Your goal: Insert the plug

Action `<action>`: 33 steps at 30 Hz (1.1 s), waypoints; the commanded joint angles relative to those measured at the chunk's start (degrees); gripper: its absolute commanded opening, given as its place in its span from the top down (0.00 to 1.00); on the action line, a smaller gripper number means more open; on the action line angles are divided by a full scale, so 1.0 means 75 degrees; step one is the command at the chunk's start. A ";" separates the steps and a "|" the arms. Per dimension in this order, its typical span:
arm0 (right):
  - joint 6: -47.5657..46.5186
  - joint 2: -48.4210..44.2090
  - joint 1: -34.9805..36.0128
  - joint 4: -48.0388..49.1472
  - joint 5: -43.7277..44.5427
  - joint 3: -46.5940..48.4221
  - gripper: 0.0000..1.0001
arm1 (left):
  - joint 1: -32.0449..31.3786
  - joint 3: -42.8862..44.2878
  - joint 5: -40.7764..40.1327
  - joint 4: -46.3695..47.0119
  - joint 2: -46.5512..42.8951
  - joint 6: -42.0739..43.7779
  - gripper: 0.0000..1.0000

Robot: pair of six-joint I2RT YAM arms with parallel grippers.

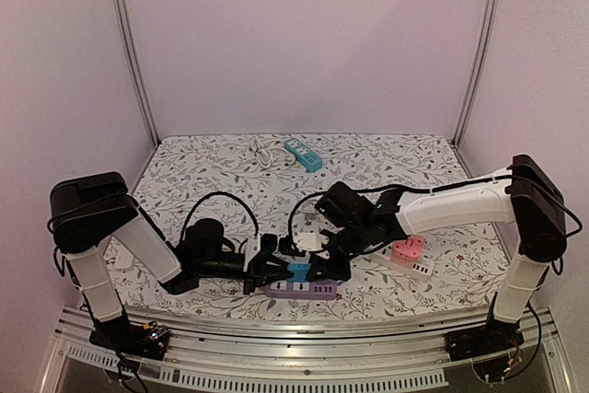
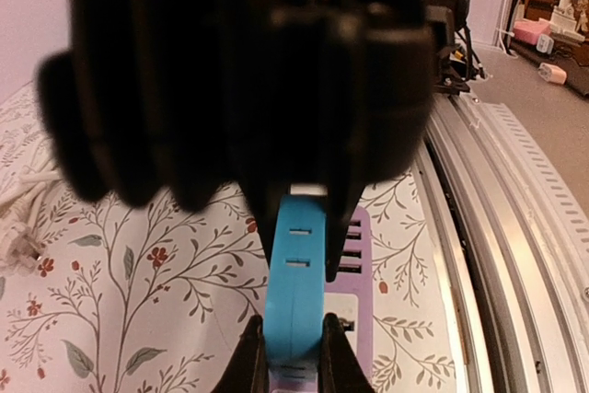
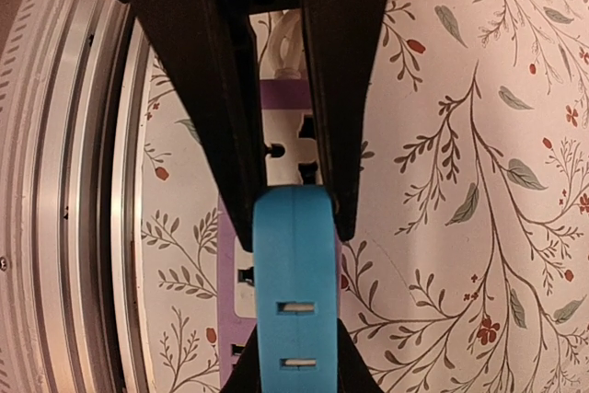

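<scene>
The blue plug (image 3: 293,273) stands over the purple strip (image 3: 228,260) near the tabletop's (image 1: 221,167) front edge. The left fingers (image 2: 248,361) pinch one end of it and the right fingers (image 3: 230,89) pinch the other. Whether it is seated cannot be told.

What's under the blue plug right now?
The purple strip lies under the plug, with some sockets showing beyond it. The plug's prongs and the socket directly beneath are covered by its body.
</scene>
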 commanded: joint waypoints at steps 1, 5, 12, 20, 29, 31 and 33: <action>0.0366 0.0237 -0.0042 0.0223 0.0146 0.0266 1.00 | -0.0108 -0.0021 0.0314 -0.1258 0.0363 0.0707 1.00; 0.0504 0.0363 -0.0041 0.0213 0.0250 0.0202 1.00 | -0.0105 0.0046 0.0630 -0.1688 0.0422 0.1058 1.00; 0.0562 0.0354 0.0037 0.0151 0.0476 0.0093 1.00 | -0.0166 0.0108 0.0676 -0.2081 0.0497 0.1378 1.00; 0.0560 0.0337 0.0129 0.0141 0.0665 0.0062 0.87 | -0.0247 0.0046 0.0742 -0.1936 0.0461 0.1597 0.93; 0.0672 0.0219 0.0127 0.0180 0.0692 0.0099 0.55 | -0.0307 -0.0123 0.0574 -0.1608 0.0212 0.1481 0.38; 0.0682 0.0181 0.0122 0.0168 0.0671 0.0092 0.54 | -0.0307 -0.0161 0.0469 -0.1551 0.0167 0.1419 0.36; 0.0675 0.0134 0.0127 0.0141 0.0643 0.0077 0.52 | -0.0319 -0.0177 0.0385 -0.1494 0.0107 0.1365 0.34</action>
